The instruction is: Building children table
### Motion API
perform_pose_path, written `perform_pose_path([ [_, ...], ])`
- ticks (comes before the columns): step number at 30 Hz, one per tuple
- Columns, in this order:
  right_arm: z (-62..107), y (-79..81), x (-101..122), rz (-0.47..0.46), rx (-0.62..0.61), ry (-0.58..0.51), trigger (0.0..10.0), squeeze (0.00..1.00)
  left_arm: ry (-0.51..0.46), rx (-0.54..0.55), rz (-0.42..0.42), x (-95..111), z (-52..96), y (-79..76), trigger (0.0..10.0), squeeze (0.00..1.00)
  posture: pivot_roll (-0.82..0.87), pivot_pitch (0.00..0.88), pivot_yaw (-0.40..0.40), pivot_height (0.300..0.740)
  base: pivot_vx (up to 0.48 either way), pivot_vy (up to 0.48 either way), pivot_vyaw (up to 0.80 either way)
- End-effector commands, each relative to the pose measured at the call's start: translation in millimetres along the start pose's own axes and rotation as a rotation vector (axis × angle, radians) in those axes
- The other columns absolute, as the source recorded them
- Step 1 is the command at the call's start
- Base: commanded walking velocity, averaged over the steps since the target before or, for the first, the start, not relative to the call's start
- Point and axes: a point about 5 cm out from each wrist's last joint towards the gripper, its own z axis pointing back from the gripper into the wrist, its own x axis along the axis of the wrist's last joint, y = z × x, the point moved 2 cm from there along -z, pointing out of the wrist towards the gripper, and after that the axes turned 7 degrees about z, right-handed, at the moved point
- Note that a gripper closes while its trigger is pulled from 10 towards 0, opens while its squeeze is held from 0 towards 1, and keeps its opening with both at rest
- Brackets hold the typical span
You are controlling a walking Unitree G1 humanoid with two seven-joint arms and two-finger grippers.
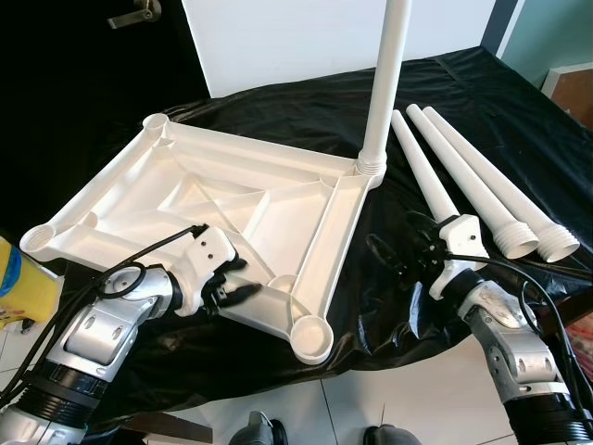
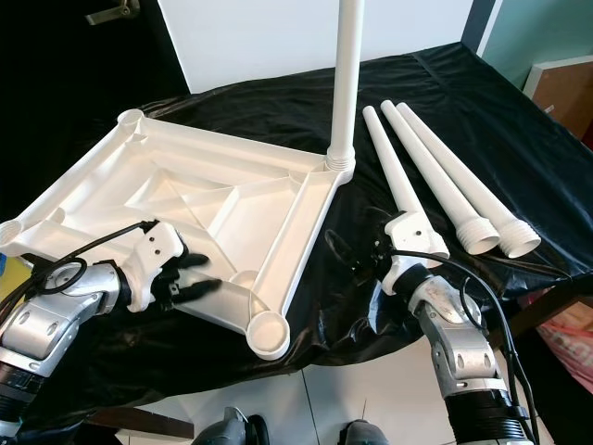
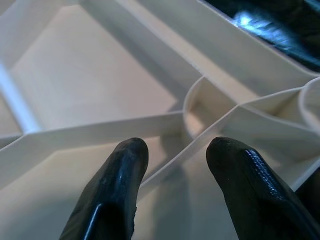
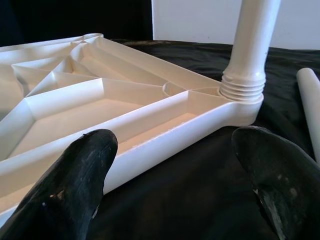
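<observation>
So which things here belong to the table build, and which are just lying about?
Part of the job:
upside-down white plastic tabletop
white plastic leg screwed upright into its corner
three loose white tapered legs
left gripper, open over the tabletop
right gripper, open

Lying about:
black plastic sheet
yellow object

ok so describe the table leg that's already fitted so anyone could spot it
Find the white upturned tabletop lying on the black sheet. At its far corner, nearest the three loose legs, one white leg stands upright in its socket. It alone stands up; the others lie flat on the sheet.
</observation>
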Motion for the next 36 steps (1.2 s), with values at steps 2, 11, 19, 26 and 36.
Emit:
perform_pose_path([
  [2,2.0,3.5,1,-0.021,0.018,0.002,10.0,0.0,-0.043,-0.025,0.014,7,6.7,1.0,10.0,0.0,-0.08,0.109,0.08,0.74,0.0,0.0,0.0],
  [11,-2.5,6.4,2,-0.018,0.052,0.011,10.0,0.0,0.072,-0.021,-0.051,-10,-7.5,-1.2,10.0,0.0,-0.07,0.101,0.072,0.74,0.0,0.0,0.0],
  [19,-2.5,7.6,2,-0.009,0.066,0.018,10.0,0.0,0.104,-0.042,-0.052,-15,-2.9,4.6,10.0,0.0,-0.08,0.099,0.077,0.74,0.0,0.0,0.0],
  [26,-3.3,9.7,2,-0.011,0.066,0.018,10.0,0.0,0.202,0.022,-0.09,-29,-14.9,13.7,10.0,0.0,-0.08,0.098,0.083,0.74,0.0,0.0,0.0],
  [36,-2.9,10.4,3,-0.004,0.069,0.021,10.0,0.0,0.242,0.014,-0.111,-32,-25.5,13.9,10.0,0.0,-0.08,0.102,0.093,0.74,0.0,0.0,0.0],
])
